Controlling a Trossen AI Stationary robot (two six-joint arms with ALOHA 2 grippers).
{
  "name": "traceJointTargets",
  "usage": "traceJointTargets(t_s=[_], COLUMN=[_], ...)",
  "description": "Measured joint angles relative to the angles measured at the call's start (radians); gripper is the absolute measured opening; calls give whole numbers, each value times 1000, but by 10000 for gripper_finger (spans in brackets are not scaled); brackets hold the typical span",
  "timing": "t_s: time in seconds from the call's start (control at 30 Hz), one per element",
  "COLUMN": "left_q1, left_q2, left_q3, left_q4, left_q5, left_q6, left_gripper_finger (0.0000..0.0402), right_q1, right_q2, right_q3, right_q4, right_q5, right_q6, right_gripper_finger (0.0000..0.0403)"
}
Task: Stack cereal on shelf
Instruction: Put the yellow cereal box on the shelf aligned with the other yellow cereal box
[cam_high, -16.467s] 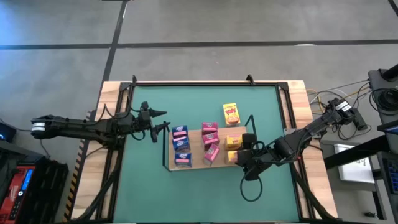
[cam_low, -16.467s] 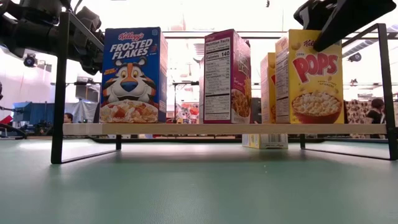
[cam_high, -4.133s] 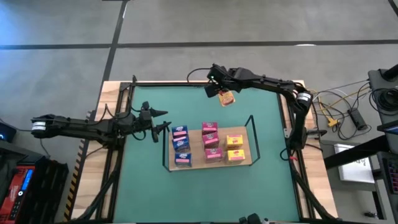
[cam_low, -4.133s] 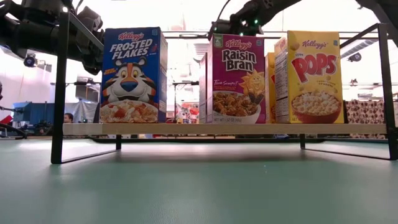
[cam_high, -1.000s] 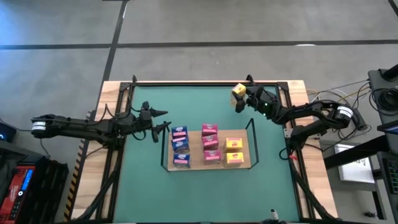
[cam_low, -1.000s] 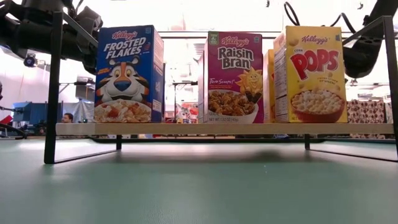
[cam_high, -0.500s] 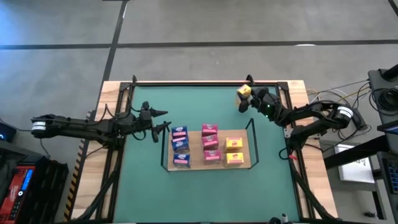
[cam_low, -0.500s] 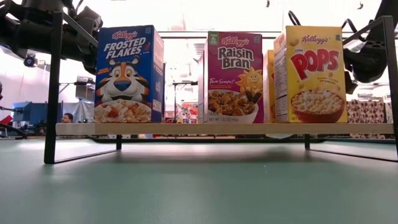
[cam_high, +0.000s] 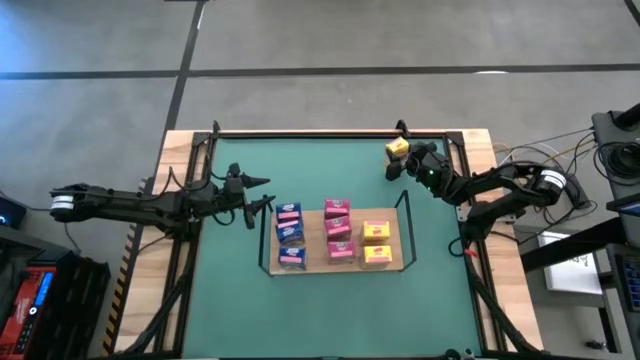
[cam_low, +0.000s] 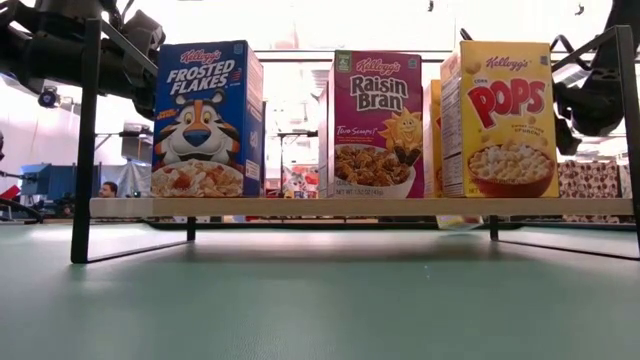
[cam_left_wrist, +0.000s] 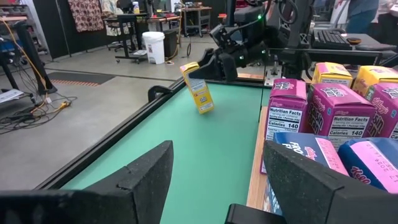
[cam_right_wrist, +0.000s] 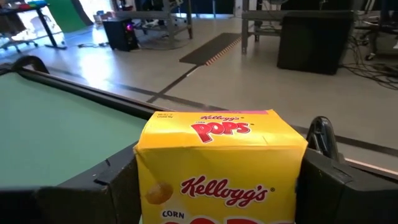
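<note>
Holding a yellow box (cam_high: 396, 148) betw its fingers, the right gripper (cam_high: 408, 160) sits at the far right corner of the table, tilted, off the shelf (cam_high: 405, 262). Box lies beyond the shelf's far right rail, w/ the yellow row (cam_high: 376, 241) nearer & a bit left; likely goes in behind that row. Left gripper (cam_high: 262, 193) waits part-open, empty, just left of the shelf, so right arm is nearer.

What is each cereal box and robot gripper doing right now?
Yellow box: tilted, between the right gripper's fingers, off the shelf.
Right gripper: around the yellow box, by the table's far right corner.
Left gripper: open, empty, left of the shelf.
Shelf: holds blue boxes, pink boxes, yellow boxes, all upright.
</note>
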Motion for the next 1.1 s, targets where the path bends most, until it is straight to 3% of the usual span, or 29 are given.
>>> traceJointTargets(t_s=[0.33,0.7,1.1], left_q1=[0,0,0], left_q2=[0,0,0], left_q3=[0,0,0], left_q4=[0,0,0], left_q5=[0,0,0], left_q6=[0,0,0], left_gripper_finger=[233,233,233], right_q1=[-1,0,5], right_q2=[21,15,-68], right_q3=[0,0,0], right_q4=[11,15,-14], right_q5=[17,-4,-94], right_q6=[-6,-5,10], right_gripper_finger=[313,367,370])
